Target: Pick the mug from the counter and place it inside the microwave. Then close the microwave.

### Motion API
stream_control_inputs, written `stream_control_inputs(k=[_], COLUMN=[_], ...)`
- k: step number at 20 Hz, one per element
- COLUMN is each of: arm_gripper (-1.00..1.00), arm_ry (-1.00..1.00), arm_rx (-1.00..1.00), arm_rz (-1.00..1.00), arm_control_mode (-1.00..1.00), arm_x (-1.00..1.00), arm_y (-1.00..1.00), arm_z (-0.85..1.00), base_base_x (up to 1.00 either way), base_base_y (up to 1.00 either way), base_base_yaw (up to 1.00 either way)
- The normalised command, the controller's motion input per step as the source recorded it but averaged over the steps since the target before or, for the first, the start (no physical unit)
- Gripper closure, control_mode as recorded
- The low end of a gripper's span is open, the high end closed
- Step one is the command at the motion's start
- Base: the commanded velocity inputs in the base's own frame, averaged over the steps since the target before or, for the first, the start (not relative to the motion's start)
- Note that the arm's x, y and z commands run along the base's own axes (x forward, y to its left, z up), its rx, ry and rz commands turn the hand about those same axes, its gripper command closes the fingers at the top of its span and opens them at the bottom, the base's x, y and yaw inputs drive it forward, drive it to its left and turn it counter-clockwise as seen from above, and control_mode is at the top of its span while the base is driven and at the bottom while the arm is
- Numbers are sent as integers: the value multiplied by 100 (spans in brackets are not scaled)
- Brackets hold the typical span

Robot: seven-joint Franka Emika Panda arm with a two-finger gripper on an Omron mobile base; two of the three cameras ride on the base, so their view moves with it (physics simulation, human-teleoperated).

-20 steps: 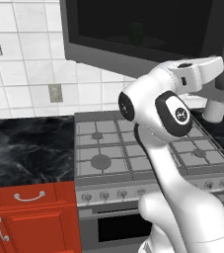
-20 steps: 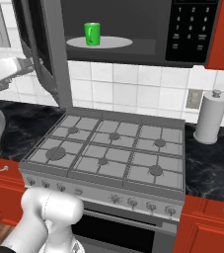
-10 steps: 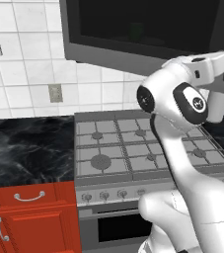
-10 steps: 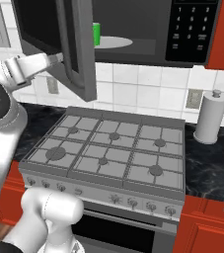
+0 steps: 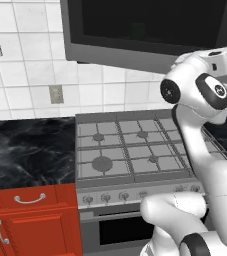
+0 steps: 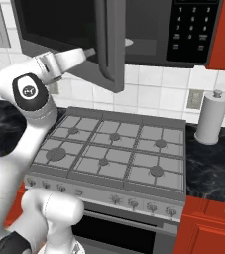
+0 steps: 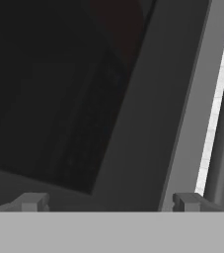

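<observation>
Gripper [image 7: 108,201] wide open, holding nothing, against microwave door [image 6: 111,44]; push squarely on the grey frame until shut.

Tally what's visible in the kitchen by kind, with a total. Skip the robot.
Microwave: 1
Mug, seen faintly green through the door glass: 1
Gas stovetop: 1
Paper towel roll: 1
Wall outlets: 2
Total: 6
</observation>
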Motion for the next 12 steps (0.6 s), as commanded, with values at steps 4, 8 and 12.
stream_control_inputs(k=[4, 8, 12], arm_gripper=[-100, -100, -100], arm_ry=[0, 0, 0], arm_rx=[0, 0, 0], arm_rz=[8, 8, 8], arm_control_mode=[-100, -100, -100], arm_x=[36, 35, 53], arm_y=[-36, -30, -33], arm_z=[8, 9, 2], base_base_x=[0, 0, 0], base_base_y=[0, 0, 0], base_base_yaw=[0, 0, 0])
